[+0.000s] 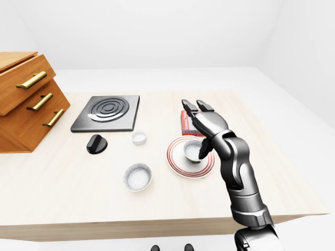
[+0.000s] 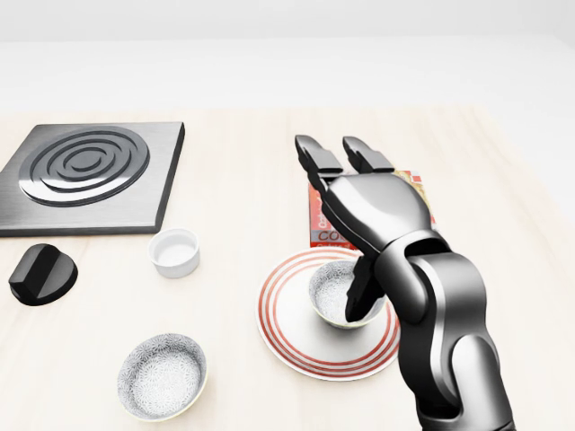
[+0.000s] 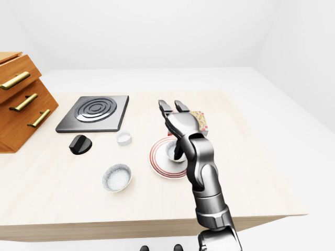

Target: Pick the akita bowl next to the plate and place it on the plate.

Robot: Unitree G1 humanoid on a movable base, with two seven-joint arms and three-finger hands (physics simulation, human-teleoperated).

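A small speckled akita bowl (image 2: 331, 293) stands upright inside the white plate with red rings (image 2: 286, 338), low and centre-right in the head view. My right hand (image 2: 345, 220) hovers just above and to the right of the bowl, open, fingers spread and pointing toward the top of the view. Its thumb (image 2: 362, 301) hangs over the bowl's right rim and hides it; I cannot tell whether it touches. Nothing is held in it. My left hand's fingertips just show at the bottom edge of both eye views.
A second speckled bowl (image 2: 162, 373) sits at the lower left, a white ramekin (image 2: 174, 252) above it, and a black knob (image 2: 41, 272) and stove plate (image 2: 85, 171) further left. A cookie box (image 2: 322, 223) lies behind my hand. Wooden drawers (image 1: 26, 102) stand at the table's left.
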